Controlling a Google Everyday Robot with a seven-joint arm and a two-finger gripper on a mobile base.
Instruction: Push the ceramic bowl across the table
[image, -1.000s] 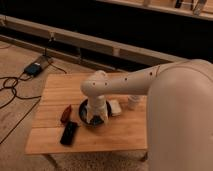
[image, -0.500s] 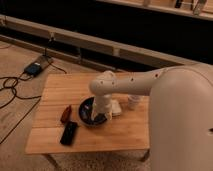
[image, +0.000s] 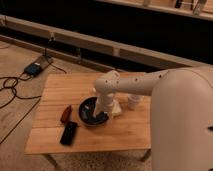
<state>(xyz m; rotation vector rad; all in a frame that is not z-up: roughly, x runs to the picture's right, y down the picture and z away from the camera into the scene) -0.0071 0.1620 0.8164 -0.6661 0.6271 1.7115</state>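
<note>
The dark glossy ceramic bowl sits near the middle of the light wooden table. My white arm reaches in from the right and bends down over the bowl. The gripper is at the bowl's right side, down at or inside its rim, and hides that part of the bowl.
A small red object and a flat black slab lie left and front-left of the bowl. A white cup and another white item stand just right of the gripper. Cables and a box lie on the floor at left.
The bowl has stayed in place, while the gripper has moved a little sideways. The red object and black slab have not moved.
</note>
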